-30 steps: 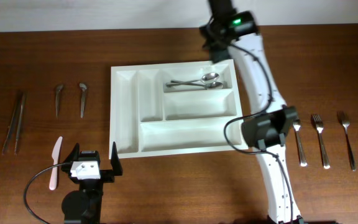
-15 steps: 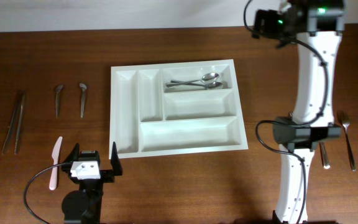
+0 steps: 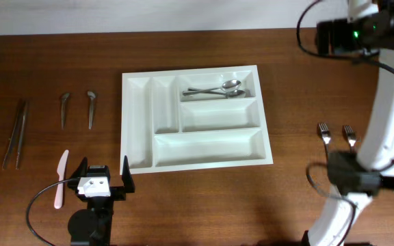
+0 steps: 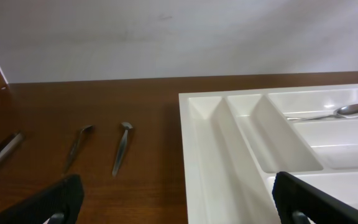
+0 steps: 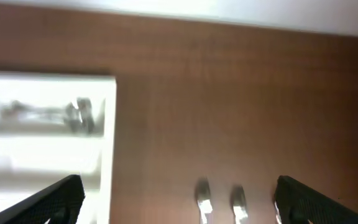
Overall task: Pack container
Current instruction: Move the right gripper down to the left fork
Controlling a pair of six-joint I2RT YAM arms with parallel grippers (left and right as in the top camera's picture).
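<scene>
1. Overhead, the left gripper [image 3: 104,168] sat low at the near edge of the table [image 3: 306,82]. Its arm was bunched beneath it, and its fingers pointed toward the far wall, spread wide with nothing between them.
2. Just left of those jaws lay a pink knife [image 3: 60,179]. Ahead and further left lay tongs [image 3: 14,134] and two small metal utensils [image 3: 65,108].
3. The container [image 3: 207,147] lay flat ahead and to the right of the left jaws. Its near-left corner was just beside the right finger; whether they touched could not be told.
4. Two spoons [image 3: 214,90] rested in its far long compartment.
5. The right wrist view was blurred. It showed the right gripper [image 5: 176,186] with its fingers far apart, holding nothing.
6. From those jaws, the container lay ahead on the left-finger side, and two forks [image 5: 219,200] lay ahead between the fingers.
7. The right arm rose from the near edge, bent at a dark elbow, then swept up to the far-right corner, well right of the container.
</scene>
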